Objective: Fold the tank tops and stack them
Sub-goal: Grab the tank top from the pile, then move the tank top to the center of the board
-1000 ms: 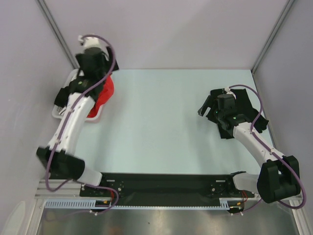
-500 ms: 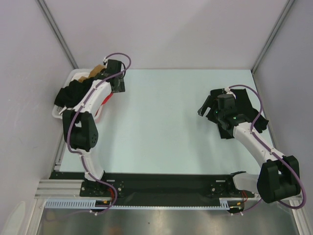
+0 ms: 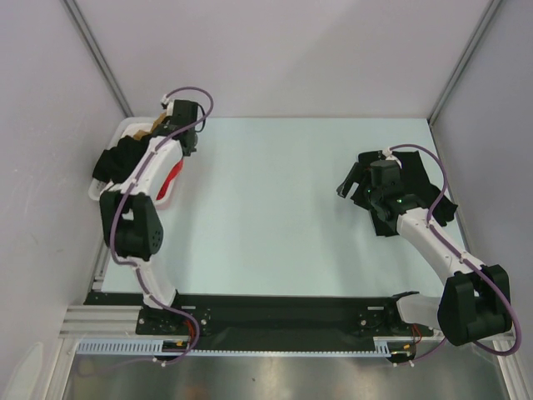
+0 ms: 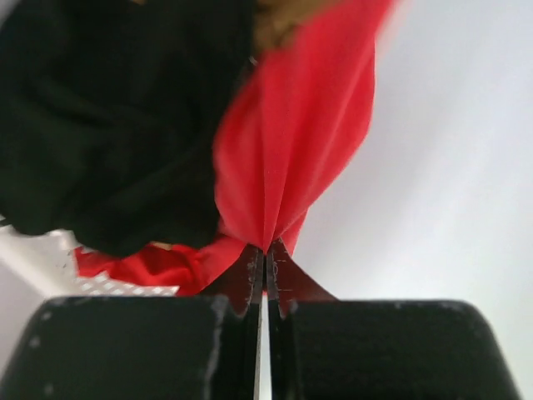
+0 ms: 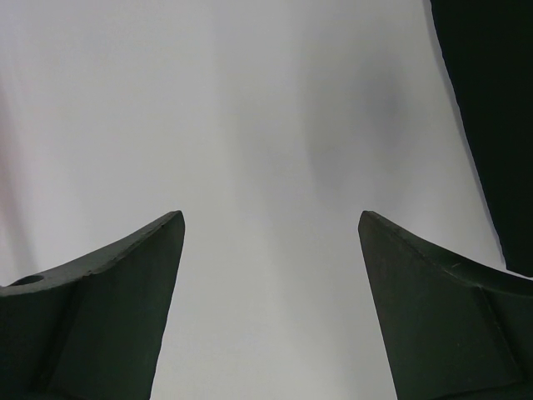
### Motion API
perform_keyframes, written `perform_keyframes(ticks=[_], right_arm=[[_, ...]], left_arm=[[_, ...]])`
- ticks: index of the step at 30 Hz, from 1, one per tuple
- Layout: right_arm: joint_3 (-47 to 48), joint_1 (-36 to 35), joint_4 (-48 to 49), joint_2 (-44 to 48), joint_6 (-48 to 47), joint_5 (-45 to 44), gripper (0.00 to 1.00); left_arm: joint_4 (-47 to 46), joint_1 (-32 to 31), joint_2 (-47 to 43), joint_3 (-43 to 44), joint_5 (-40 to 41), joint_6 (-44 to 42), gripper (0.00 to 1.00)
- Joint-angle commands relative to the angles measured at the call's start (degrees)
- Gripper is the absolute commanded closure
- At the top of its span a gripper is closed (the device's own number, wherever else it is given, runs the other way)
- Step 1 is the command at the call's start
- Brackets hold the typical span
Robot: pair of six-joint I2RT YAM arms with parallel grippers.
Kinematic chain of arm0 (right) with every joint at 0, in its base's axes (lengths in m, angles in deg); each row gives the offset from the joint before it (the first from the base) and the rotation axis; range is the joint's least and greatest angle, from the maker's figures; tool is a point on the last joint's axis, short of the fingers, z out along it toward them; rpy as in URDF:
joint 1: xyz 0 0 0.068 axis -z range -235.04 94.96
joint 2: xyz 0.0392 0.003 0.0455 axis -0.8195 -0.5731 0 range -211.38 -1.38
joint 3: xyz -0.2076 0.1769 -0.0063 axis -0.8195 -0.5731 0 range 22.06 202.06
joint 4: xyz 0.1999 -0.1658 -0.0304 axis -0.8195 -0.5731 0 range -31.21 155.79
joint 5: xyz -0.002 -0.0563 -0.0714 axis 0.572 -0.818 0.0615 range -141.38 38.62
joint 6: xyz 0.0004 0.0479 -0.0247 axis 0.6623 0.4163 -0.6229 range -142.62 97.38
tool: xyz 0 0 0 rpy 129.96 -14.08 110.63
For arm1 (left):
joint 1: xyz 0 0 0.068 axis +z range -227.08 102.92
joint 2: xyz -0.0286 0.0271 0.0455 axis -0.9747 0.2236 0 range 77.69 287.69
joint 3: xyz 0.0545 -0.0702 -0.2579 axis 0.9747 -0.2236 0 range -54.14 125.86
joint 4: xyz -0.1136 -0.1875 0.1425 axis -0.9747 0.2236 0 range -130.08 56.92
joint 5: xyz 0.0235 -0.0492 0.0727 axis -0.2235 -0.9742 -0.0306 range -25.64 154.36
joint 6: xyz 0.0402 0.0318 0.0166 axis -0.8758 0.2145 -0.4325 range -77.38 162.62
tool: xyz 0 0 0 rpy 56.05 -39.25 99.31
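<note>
Tank tops mid-sort, read left to right. Heaped in white basket [image 3: 125, 125] at table's [image 3: 266, 192] far-left corner: black cloth [image 3: 121, 158], too bunched to identify as a garment. Just beside it, spilling over basket's right wall: red tank top [image 4: 291, 150].

Clamped on a pleat of that red top: left gripper [image 4: 264, 267]. Stood wide open over basket a second ago; now pressed fully together, red fabric gathered tight at the tips and fanning out above them. Marks, on this evidence, the first pick made. Looks a firm pinch, enough to draw the top out onto open table for folding, though black cloth lying against it could drag along. No fold or stack to be seen yet.

Changed too within that second: left arm's shape. Gone from a high crook to a lower, longer reach, with elbow lowered near basket's front, forearm running up along its right side, and wrist tipped over its far-right corner.

Well apart at right, unmoved over the same second: right gripper [image 5: 271, 221]. Spread wide, gripping nothing, poised over bare table just left of black tank top [image 3: 416, 187]. Lies spread on the surface beneath right forearm, awaiting its turn.
</note>
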Motion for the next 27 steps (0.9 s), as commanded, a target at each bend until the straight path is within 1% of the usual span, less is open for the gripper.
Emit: perform_keyframes(ticks=[1, 4, 5, 6, 7, 8, 11, 14, 16, 17, 18, 20, 21, 23, 25, 26, 27], right_arm=[[0.2, 0.2, 2.0, 0.9, -0.6, 0.6, 0.09], [0.3, 0.2, 2.1, 0.8, -0.7, 0.4, 0.09], [0.4, 0.2, 2.1, 0.7, -0.6, 0.6, 0.09], [0.4, 0.2, 2.0, 0.6, -0.7, 0.6, 0.09], [0.5, 0.2, 1.9, 0.6, -0.7, 0.8, 0.09], [0.6, 0.2, 1.8, 0.7, -0.7, 0.8, 0.09], [0.6, 0.2, 1.7, 1.3, -0.8, 0.6, 0.09], [0.7, 0.2, 1.5, 1.4, -0.8, 0.9, 0.09], [0.8, 0.2, 1.5, 1.7, -0.8, 1.1, 0.1], [0.7, 0.2, 1.5, 1.7, -0.8, 1.2, 0.1], [0.7, 0.0, 1.5, 1.9, -0.8, 1.2, 0.1], [0.7, 0.1, 1.5, 2.2, -0.6, 1.4, 0.09], [0.7, 0.1, 1.5, 2.3, -0.8, 1.5, 0.1], [0.7, 0.0, 1.6, 2.7, -0.9, 1.5, 0.1], [0.9, -0.4, 1.6, 3.4, -1.8, 3.9, 0.1], [1.0, -0.5, 1.7, 3.6, -2.1, 4.2, 0.1], [0.9, -0.5, 1.8, 4.1, -2.5, 4.6, 0.1]], left_arm=[[-9.1, -0.7, -16.3, -2.5, 5.1, -1.1, 1.0], [-19.1, -1.7, -24.5, -9.0, 4.4, -3.7, 1.0], [-21.7, -2.0, -29.7, -10.4, 2.9, -4.6, 1.0], [-25.7, -2.2, -31.8, -11.9, 2.5, -5.5, 1.0], [-27.2, -2.7, -33.7, -11.9, 2.0, -6.0, 1.0], [-28.1, -3.0, -36.4, -11.4, 0.7, -6.6, 1.0], [-29.0, -4.3, -39.5, -6.3, 0.0, -9.5, 1.0], [-32.3, -5.4, -42.0, -2.7, -1.1, -11.0, 1.0], [-32.4, -5.4, -42.5, 2.0, -2.0, -11.6, 1.0], [-31.5, -5.4, -42.2, 4.1, -2.8, -11.2, 1.0], [-29.0, -5.4, -41.7, 8.2, -5.6, -10.3, 1.0], [-26.4, -5.4, -41.7, 11.1, -9.3, -6.7, 1.0], [-24.8, -5.6, -42.7, 11.2, -12.4, -4.9, 1.0], [-24.3, -5.6, -44.2, 9.3, -16.3, 0.2, 1.0], [-25.9, -7.1, -47.0, 2.6, -21.9, 4.3, 1.0], [-25.9, -7.1, -48.1, 2.5, -23.8, 5.6, 1.0], [-27.2, -8.2, -49.1, -1.3, -25.0, 6.8, 1.0]])
